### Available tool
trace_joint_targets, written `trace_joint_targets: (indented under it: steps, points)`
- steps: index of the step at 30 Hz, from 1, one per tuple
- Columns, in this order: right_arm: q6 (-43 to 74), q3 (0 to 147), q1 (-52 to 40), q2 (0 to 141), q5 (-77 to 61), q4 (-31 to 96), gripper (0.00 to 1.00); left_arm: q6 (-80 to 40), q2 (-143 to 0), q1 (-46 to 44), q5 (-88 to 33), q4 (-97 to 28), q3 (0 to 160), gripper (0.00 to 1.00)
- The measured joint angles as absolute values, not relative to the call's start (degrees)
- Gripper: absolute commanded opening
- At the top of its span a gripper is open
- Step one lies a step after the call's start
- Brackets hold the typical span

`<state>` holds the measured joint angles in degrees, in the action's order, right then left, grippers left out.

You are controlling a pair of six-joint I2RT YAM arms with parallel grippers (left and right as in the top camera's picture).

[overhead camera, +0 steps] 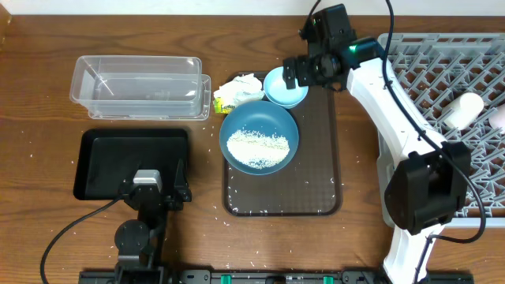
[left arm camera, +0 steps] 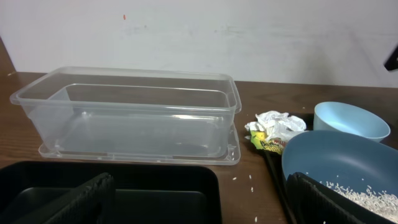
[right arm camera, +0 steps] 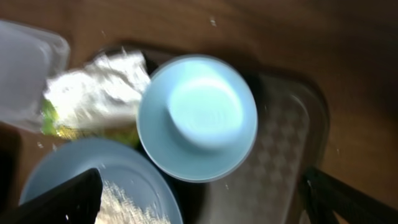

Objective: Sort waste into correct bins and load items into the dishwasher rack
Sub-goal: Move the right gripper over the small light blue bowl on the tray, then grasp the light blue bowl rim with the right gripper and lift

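Observation:
A large dark-blue bowl (overhead camera: 259,139) holding white rice (overhead camera: 256,146) sits on the brown tray (overhead camera: 316,170). Behind it stands the small light-blue bowl (overhead camera: 284,87), empty. My right gripper (overhead camera: 302,75) hovers open just above that bowl (right arm camera: 198,118), touching nothing. A crumpled tissue with a yellow-green wrapper (overhead camera: 237,92) lies at the tray's far left corner. My left gripper (overhead camera: 158,193) is open and empty over the near edge of the black tray (overhead camera: 118,154). The clear tub (overhead camera: 138,87) stands behind it. A white cup (overhead camera: 467,106) lies in the grey rack (overhead camera: 442,71).
Loose rice grains are scattered on the wood near the brown tray's front edge (overhead camera: 237,211) and between the trays (left arm camera: 251,178). Another white cup (overhead camera: 499,117) shows at the right edge, in the rack. A wall rises behind the tub (left arm camera: 186,31).

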<state>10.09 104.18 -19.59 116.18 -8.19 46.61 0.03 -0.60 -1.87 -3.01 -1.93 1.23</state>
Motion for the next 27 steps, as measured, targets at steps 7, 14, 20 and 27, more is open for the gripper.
trace_joint_targets:
  steps: [7, 14, 20, 27]
  points:
    - [10.22, 104.18, -23.75, 118.93, -7.2, 36.62, 0.85, 0.03, -0.58, -1.87, -3.01, -1.93, 1.23, 0.9]
    - [14.92, 104.18, -29.28, 125.47, -0.62, 29.26, 0.79, 0.03, -0.6, -1.87, -3.03, -1.93, 1.23, 0.91]
    - [17.85, 104.16, -32.1, 128.73, 4.86, 27.99, 0.74, 0.03, -0.6, -1.87, -3.03, -1.93, 1.23, 0.91]
    - [19.07, 104.16, -33.26, 131.39, 9.69, 28.01, 0.49, 0.03, -0.6, -1.87, -3.01, -1.93, 1.23, 0.91]
